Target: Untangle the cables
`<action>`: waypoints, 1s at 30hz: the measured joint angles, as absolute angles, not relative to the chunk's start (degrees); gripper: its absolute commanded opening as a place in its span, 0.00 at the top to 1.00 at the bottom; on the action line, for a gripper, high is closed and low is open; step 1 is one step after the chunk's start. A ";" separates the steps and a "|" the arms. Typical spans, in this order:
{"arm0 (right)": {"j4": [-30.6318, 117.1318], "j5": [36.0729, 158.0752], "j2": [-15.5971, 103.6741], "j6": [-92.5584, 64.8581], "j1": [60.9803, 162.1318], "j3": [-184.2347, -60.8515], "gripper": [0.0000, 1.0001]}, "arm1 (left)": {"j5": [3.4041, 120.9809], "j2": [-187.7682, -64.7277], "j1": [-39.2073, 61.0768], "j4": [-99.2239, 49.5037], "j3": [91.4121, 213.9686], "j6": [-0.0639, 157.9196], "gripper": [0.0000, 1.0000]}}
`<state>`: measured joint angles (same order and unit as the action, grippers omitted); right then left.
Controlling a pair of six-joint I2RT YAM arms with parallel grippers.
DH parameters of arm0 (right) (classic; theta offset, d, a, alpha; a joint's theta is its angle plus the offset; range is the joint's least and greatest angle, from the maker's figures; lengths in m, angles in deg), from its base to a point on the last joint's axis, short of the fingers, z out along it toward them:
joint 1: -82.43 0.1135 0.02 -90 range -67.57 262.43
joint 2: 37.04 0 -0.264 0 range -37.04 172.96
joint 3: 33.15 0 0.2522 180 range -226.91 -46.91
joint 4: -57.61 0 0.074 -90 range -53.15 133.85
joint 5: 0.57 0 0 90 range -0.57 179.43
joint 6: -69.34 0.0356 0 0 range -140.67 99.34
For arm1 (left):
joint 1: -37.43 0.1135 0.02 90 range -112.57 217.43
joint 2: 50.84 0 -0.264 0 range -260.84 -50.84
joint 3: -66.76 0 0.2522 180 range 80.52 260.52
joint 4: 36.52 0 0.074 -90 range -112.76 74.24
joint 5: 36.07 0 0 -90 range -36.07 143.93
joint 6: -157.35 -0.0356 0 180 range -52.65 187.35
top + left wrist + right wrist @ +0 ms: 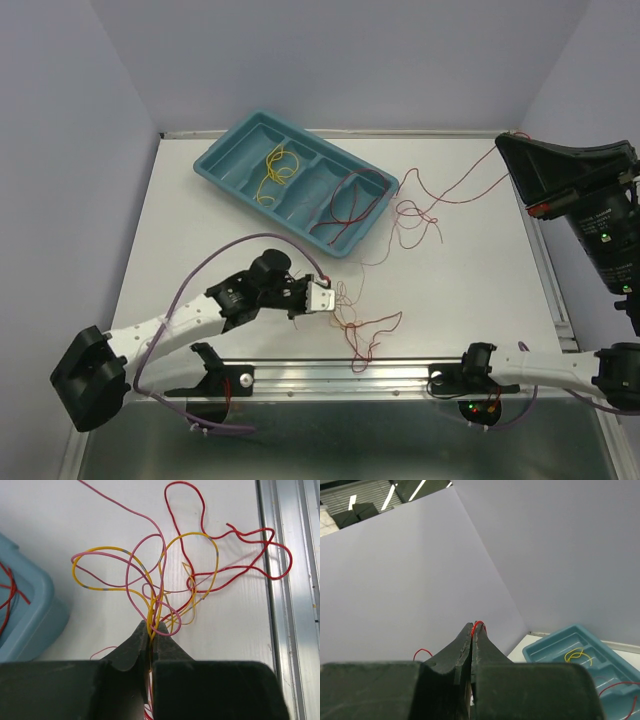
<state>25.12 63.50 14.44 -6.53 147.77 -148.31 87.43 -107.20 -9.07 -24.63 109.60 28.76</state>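
A tangle of thin red, yellow and pink cables (355, 325) lies on the white table near the front rail. My left gripper (322, 298) is shut on a bunch of its yellow and pink strands (151, 615), low over the table. Red loops (225, 545) spread to the right of the strands. My right gripper (503, 142) is raised high at the far right and shut on a long red cable (450, 195) partway along it; a red loop shows at its tips (477, 625). The long red cable trails down toward the tangle.
A teal compartment tray (232, 188) stands at the back centre, holding a yellow cable (278, 168) and a red cable (350, 200). Its corner shows in the left wrist view (30, 615). A metal rail (290, 605) runs along the table's near edge.
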 measured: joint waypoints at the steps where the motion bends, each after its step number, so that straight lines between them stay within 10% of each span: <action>1: 25.23 62.95 14.20 -6.88 147.77 -148.31 0.99 | 86.47 -108.05 -10.44 -24.63 109.60 28.52 0.97; 4: 25.74 62.17 14.14 -7.61 147.77 -148.34 0.99 | 83.97 -112.42 -13.90 -24.63 109.71 28.15 0.80; 6: 25.98 61.90 14.64 -8.09 147.77 -148.31 0.99 | 81.55 -115.94 -15.78 -24.43 110.15 28.28 0.38; 8: 26.33 61.77 15.32 -8.46 147.77 -147.75 1.00 | 78.77 -118.08 -16.87 -24.01 110.87 29.02 0.19; 12: 26.41 61.77 15.64 -8.46 147.77 -144.12 0.99 | 74.38 -116.29 -17.24 -23.88 111.83 30.38 0.01; 22: 28.45 63.39 16.04 -8.06 147.77 -138.96 0.99 | 67.65 -87.51 -17.22 -32.97 111.70 33.31 0.01; 30: 31.92 68.83 19.95 -6.42 147.77 -139.68 0.99 | 65.92 -92.25 -17.20 -41.87 114.26 35.71 0.01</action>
